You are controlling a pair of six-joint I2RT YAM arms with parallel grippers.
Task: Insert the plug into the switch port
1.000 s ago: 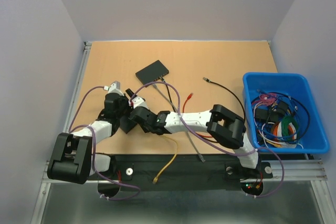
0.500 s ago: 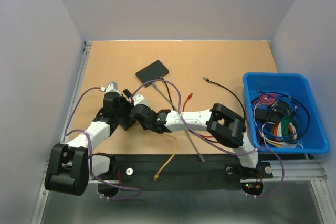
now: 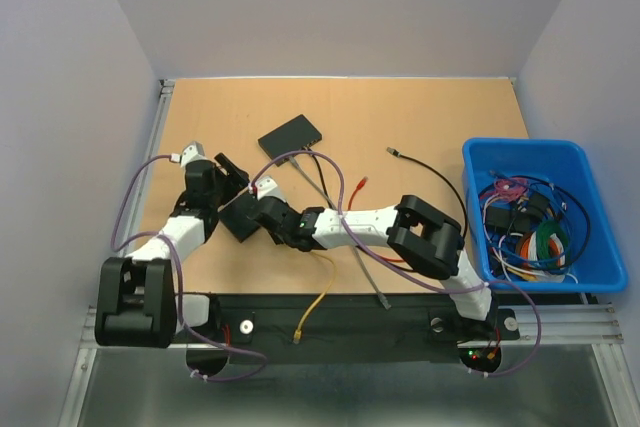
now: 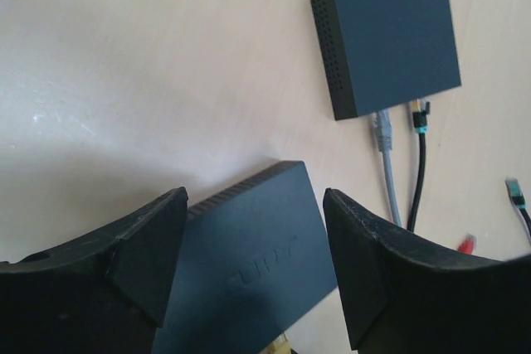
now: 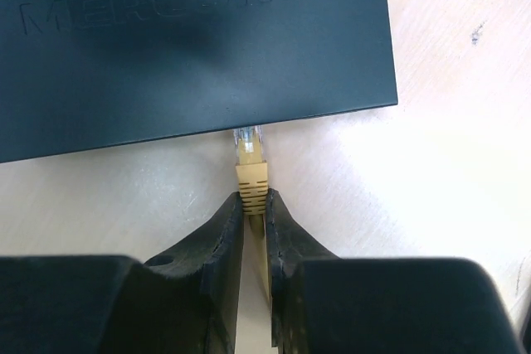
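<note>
Touching switch (image 5: 191, 47), seemingly: plug (image 5: 250, 157) beyond claw (image 5: 253, 199).

Wooden table (image 3: 420, 112): closed in by pale walls on three sides.

Flat black box (image 3: 291, 134): lies toward the back, near the middle, with rows of vent holes along one side. Takes two leads in its near edge: a grey cable (image 4: 389, 188) and, just beside it, a black cable (image 4: 417, 180) with a teal-banded plug.

Red plug (image 3: 361, 184): rests loose on the wood, right of those leads.

Second black lead (image 3: 430, 169): curves over bare wood toward the right.

Blue bin (image 3: 520, 145): stands at the right edge, well apart from the box. Holds a tangle of coloured wires (image 3: 530, 232).
</note>
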